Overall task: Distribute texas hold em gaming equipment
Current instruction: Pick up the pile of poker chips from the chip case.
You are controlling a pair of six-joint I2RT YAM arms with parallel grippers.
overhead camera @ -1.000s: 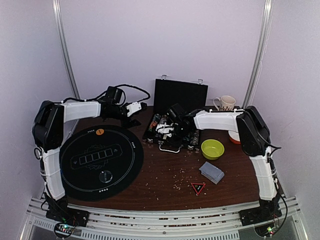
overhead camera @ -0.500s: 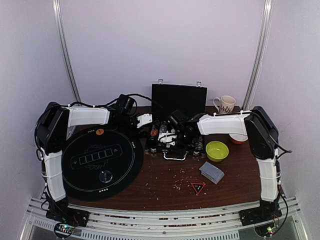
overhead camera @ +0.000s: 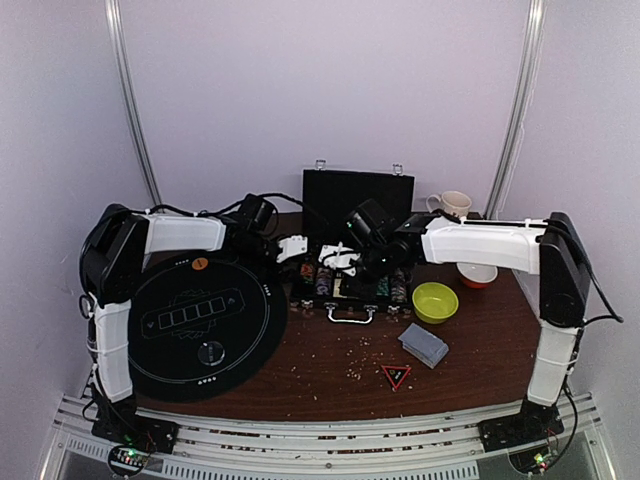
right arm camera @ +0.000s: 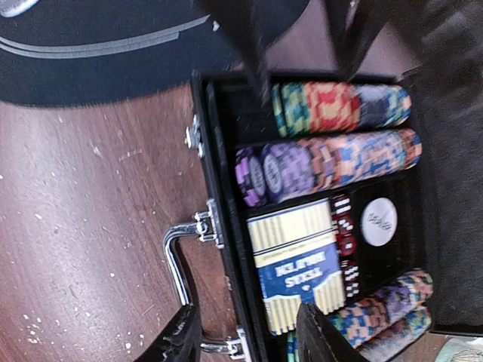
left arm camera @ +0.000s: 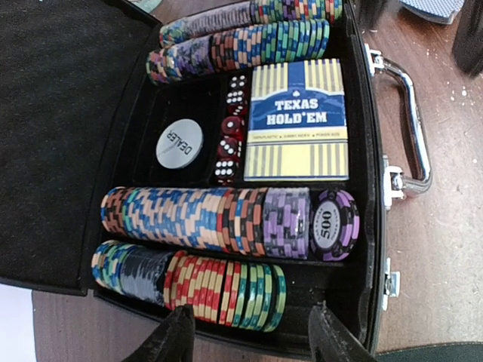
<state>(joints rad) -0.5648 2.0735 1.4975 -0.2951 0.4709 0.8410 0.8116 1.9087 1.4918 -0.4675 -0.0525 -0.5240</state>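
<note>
The open black case (overhead camera: 358,192) holds rows of poker chips (left arm camera: 204,219), a Texas Hold'em card box (left arm camera: 298,121), a white dealer button (left arm camera: 179,143) and red dice (left arm camera: 230,139). My left gripper (left arm camera: 253,339) hangs open over the case's left edge, above the red and green chip row (left arm camera: 226,283). My right gripper (right arm camera: 249,339) is open too, straddling the case's front wall between the handle (right arm camera: 177,264) and the card box (right arm camera: 298,264). On the round black mat (overhead camera: 240,335) lie an orange disc (overhead camera: 200,263) and a clear disc (overhead camera: 210,351). A grey-blue deck (overhead camera: 423,344) lies on the table.
A yellow-green bowl (overhead camera: 430,299) stands right of the case, with a mug (overhead camera: 452,204) and a red-orange dish (overhead camera: 478,274) behind it. A red triangle tag (overhead camera: 396,375) lies near the front. Crumbs are scattered over the wooden table.
The case has swung square to the table's front. My right gripper has opened and its arm has stretched out. My left gripper has moved right, over the case.
</note>
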